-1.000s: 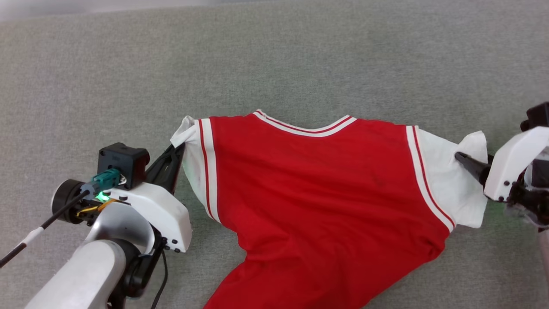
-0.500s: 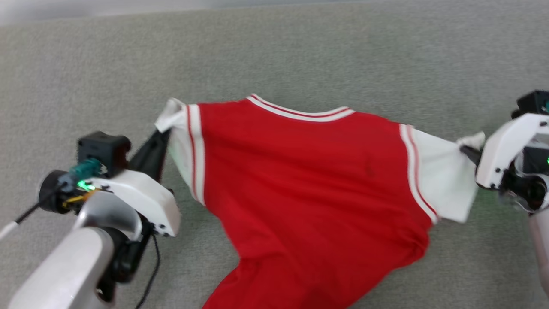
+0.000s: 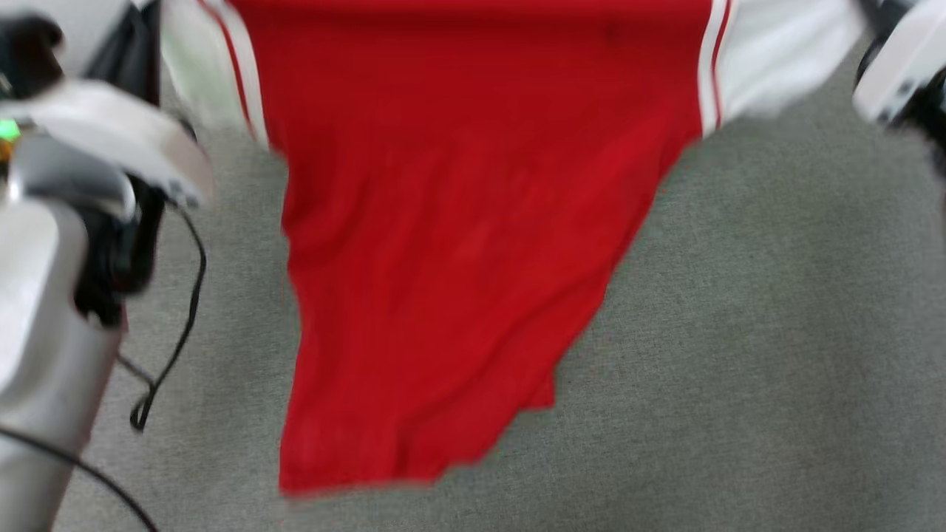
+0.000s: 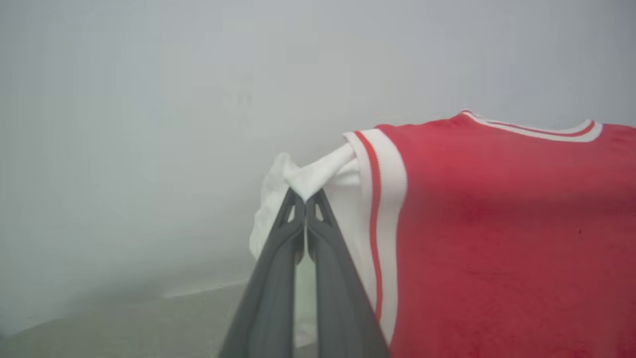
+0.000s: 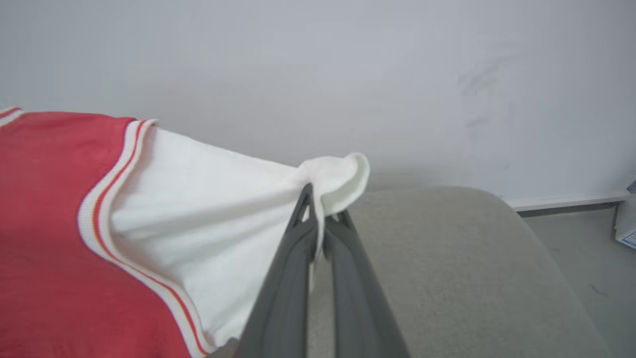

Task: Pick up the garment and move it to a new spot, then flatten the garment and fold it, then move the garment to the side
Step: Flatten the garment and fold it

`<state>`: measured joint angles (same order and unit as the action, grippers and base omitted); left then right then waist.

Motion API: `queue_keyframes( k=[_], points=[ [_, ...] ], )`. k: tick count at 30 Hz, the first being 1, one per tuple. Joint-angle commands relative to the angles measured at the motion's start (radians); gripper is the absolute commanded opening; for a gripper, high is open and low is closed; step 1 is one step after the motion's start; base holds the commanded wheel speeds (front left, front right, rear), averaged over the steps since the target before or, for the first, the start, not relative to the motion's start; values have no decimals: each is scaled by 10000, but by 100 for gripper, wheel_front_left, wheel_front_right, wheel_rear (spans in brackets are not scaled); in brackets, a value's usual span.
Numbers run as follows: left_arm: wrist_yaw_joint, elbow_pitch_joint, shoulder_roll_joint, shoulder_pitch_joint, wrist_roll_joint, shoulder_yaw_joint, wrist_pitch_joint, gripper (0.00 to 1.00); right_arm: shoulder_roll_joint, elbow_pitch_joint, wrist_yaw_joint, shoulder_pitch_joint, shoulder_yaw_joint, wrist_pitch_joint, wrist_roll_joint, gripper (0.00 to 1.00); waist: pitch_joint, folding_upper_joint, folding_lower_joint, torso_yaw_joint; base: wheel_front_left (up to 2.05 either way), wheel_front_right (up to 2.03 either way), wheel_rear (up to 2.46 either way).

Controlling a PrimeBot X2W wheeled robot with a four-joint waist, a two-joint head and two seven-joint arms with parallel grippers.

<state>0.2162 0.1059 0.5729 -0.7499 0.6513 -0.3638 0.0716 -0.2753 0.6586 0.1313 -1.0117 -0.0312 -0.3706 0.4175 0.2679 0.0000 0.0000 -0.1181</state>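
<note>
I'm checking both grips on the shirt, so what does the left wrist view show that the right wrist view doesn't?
Left wrist view: the left gripper pinching one bunched white sleeve, and most of the striped collar, through haze. Right wrist view: the right gripper pinching the other white sleeve, plus a baseboard and floor past the grey cushion. Shared: the red shirt, its striped sleeve trim, the pale wall.

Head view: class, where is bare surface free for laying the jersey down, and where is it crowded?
Widest: grey surface right of the hanging garment, below the right gripper. Crowded: left strip, by left arm and cable.
</note>
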Motion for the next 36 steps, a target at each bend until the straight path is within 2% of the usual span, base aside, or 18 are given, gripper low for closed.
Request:
queue_keyframes(
  k=[1, 7, 14, 21, 27, 36],
  points=[
    [-53, 202, -21, -276, -26, 56, -89, 0, 23, 89, -10, -288, 62, 157, -111, 0, 52, 0, 0, -22, 0, 0, 0],
    [-458, 1798, -386, -2744, -288, 99, -454, 0, -82, 223, -10, -2245, 310, 1196, -273, 0, 593, 0, 0, 18, 0, 0, 0],
    [-829, 3465, -415, -5436, -760, 246, -1225, 0, -273, 206, -13, -4253, 178, 2361, -352, 0, 1366, 0, 0, -54, 0, 0, 0],
    [-1168, 4342, -258, -7418, -1040, 327, -1817, 0, -384, 274, -14, -5715, -84, 3013, -331, 0, 2323, 0, 0, -98, 0, 0, 0],
    [-1441, 4960, -450, -8043, -1009, 237, -2161, 0, -256, 531, -13, -6183, -419, 3232, 29, 0, 3214, 0, 0, 9, 0, 0, 0],
    [-2011, 6001, -973, -6876, -623, 79, -2866, 0, -234, 1108, -10, -5206, -1458, 3739, 628, 0, 3604, 0, 0, 275, 0, 0, 0]
  ],
)
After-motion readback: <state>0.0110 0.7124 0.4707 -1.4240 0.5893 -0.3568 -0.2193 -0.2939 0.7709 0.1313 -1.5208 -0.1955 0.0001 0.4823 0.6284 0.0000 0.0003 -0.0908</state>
